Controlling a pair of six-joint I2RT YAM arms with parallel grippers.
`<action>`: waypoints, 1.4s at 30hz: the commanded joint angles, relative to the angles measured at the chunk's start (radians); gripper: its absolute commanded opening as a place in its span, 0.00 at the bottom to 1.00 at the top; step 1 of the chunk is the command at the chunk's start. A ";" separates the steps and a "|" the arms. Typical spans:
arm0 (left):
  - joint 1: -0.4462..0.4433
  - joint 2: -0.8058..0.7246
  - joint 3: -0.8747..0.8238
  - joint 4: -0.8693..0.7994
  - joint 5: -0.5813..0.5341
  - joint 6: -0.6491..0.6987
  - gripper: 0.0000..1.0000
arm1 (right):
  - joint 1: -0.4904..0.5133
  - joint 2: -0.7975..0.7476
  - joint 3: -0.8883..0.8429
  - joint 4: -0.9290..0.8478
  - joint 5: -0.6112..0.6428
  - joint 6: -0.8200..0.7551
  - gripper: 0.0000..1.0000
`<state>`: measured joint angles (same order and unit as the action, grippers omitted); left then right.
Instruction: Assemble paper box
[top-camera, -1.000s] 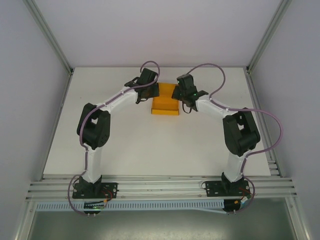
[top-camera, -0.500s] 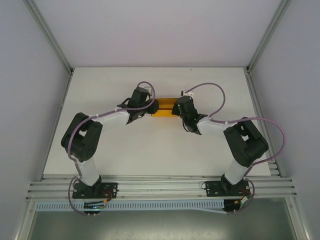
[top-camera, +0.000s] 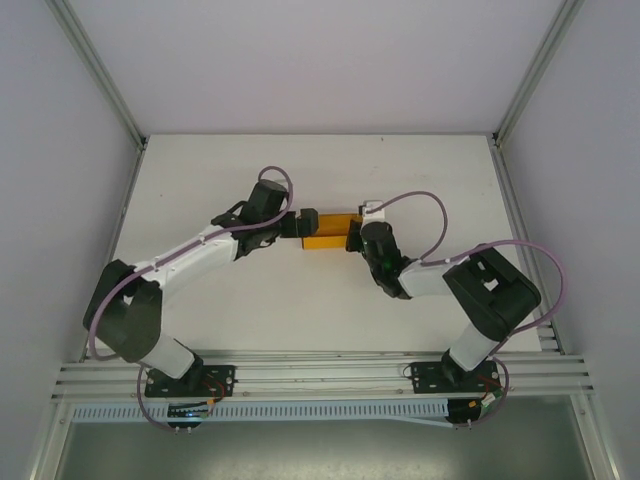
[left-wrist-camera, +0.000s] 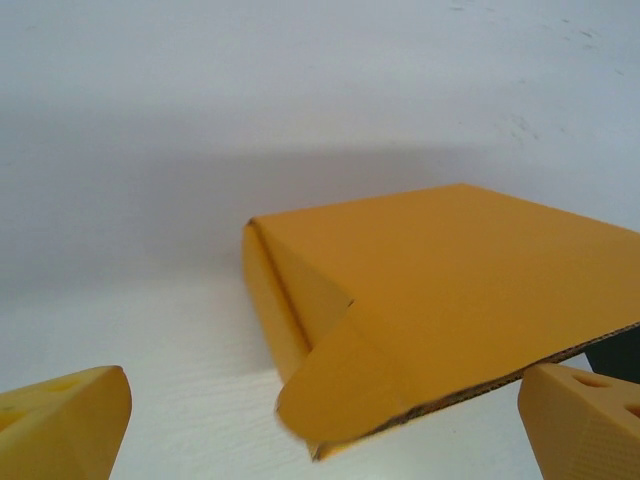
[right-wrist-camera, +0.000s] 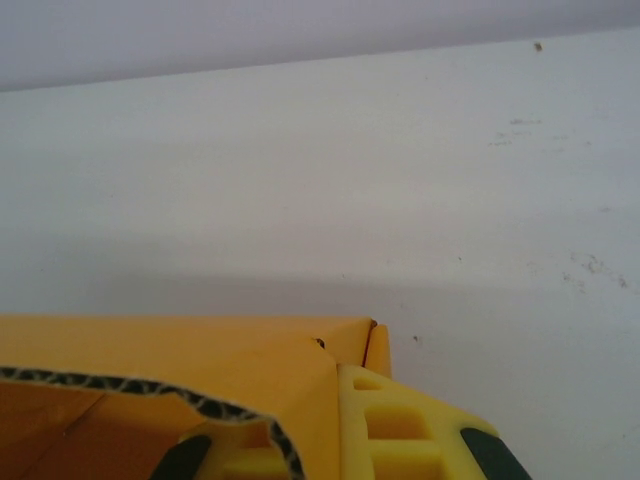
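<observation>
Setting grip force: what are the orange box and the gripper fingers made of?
Paper box: thin corrugated card, matte orange-yellow. The wavy fluted core shows along its cut edge in the right wrist view. Left gripper's fingers: yellow, matte, with moulded holes. Probably plastic or firm foam, can't tell which.

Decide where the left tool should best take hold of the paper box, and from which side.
Probably the near corner of the paper box, where its curved tab sticks out. Come in low along the table from the side of the left tool: that corner lies between its open fingers, thin card edge facing them.
</observation>
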<state>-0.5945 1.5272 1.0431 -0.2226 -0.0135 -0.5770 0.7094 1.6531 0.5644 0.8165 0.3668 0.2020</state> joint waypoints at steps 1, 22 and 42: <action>0.044 -0.016 0.008 -0.154 -0.056 -0.153 0.99 | 0.034 0.061 -0.048 0.023 0.004 -0.078 0.00; 0.240 0.031 0.151 -0.183 -0.027 -0.146 0.98 | 0.096 0.171 -0.047 0.141 0.052 -0.231 0.00; 0.242 0.344 0.019 0.161 0.490 -0.156 0.60 | 0.146 0.185 -0.047 0.131 0.096 -0.244 0.05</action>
<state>-0.3477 1.8503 1.0969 -0.0647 0.4450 -0.7284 0.8310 1.8076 0.5442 1.0435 0.4541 -0.0208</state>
